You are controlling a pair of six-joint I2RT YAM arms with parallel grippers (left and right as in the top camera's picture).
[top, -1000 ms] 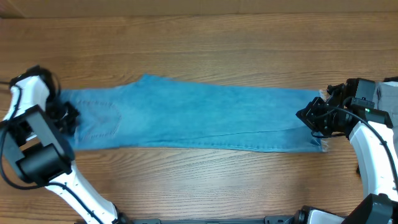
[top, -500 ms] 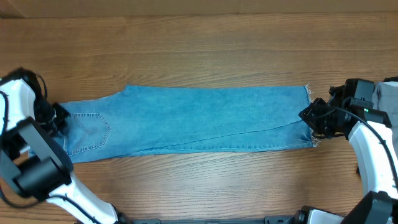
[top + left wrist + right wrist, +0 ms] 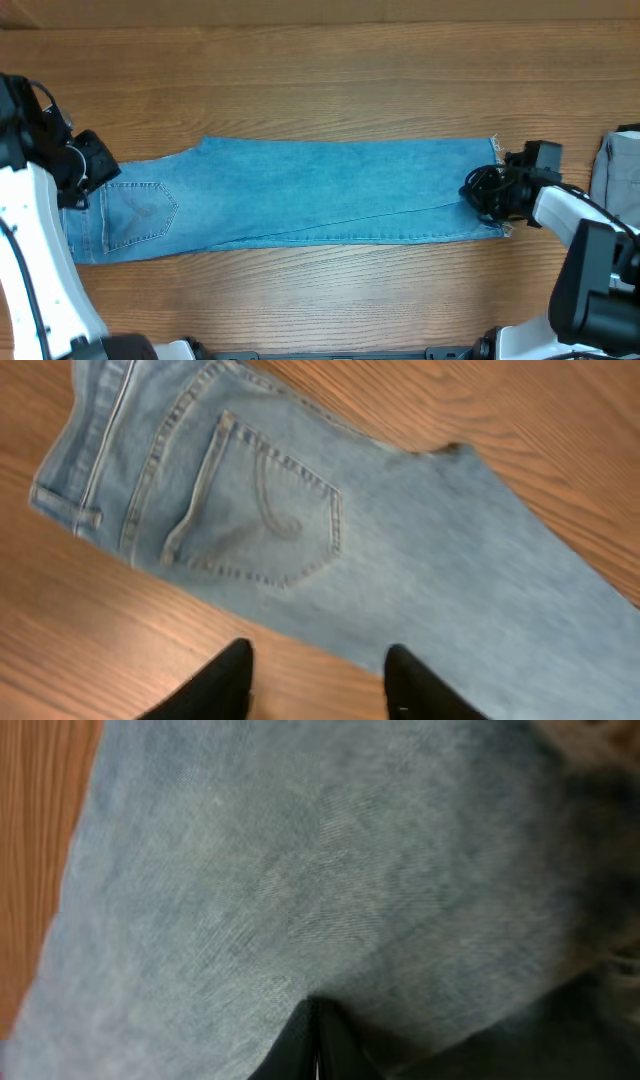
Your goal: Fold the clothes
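Note:
The light blue jeans (image 3: 300, 195) lie flat and stretched lengthwise across the table, waist at the left and frayed hems at the right. My left gripper (image 3: 85, 170) is open and empty. It hovers over the waist end. In the left wrist view its fingers (image 3: 320, 685) frame the table edge of the jeans (image 3: 420, 530), below the stitched back pocket (image 3: 260, 510). My right gripper (image 3: 482, 195) sits low on the hem end. In the right wrist view its fingers (image 3: 315, 1040) are closed together on the denim (image 3: 300, 870), which fills the view.
A plain grey garment (image 3: 620, 165) lies at the right edge of the wooden table (image 3: 320, 70), just beyond the right arm. Bare wood lies behind and in front of the jeans.
The jeans were pulled straight and laid flat. My left gripper has let go of the waist and lifted away. My right gripper has shifted slightly left over the hem end.

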